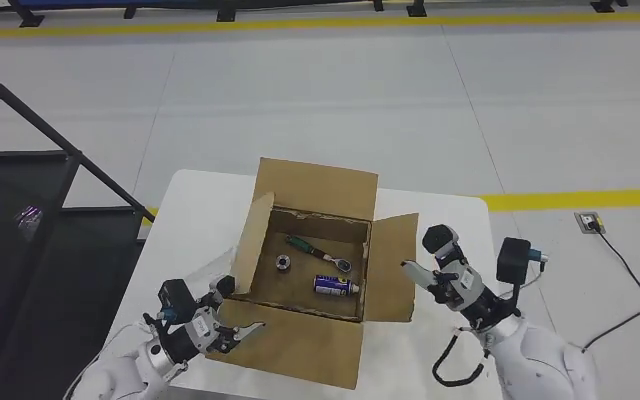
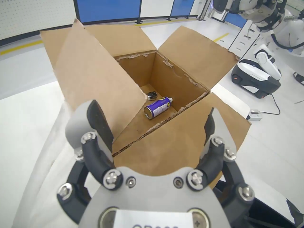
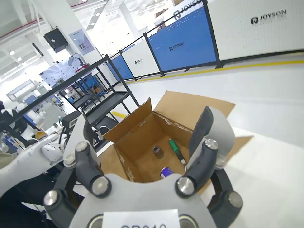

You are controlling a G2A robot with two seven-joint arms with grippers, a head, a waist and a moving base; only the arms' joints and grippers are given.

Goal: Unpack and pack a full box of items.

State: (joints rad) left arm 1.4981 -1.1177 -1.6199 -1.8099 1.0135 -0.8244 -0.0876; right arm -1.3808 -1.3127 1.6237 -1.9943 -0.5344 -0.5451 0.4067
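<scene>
An open cardboard box (image 1: 318,192) stands mid-table with its left flap standing up and the other flaps folded out. Inside lie a blue spray can (image 1: 335,286), a small metal cylinder (image 1: 283,264) and a green-handled tool (image 1: 315,248). My left gripper (image 1: 238,322) is open and empty over the box's near-left corner. Its wrist view looks past the near flap (image 2: 180,138) at the can (image 2: 158,107) and the metal part (image 2: 151,95). My right gripper (image 1: 424,280) is open and empty beside the right flap. Between its fingers show the cylinder (image 3: 158,152), tool (image 3: 174,146) and can (image 3: 167,172).
The white table (image 1: 200,215) has bare room left and right of the box. A black cart (image 1: 40,240) stands off the table's left edge. A white and black device (image 2: 256,77) sits on the floor beyond the table.
</scene>
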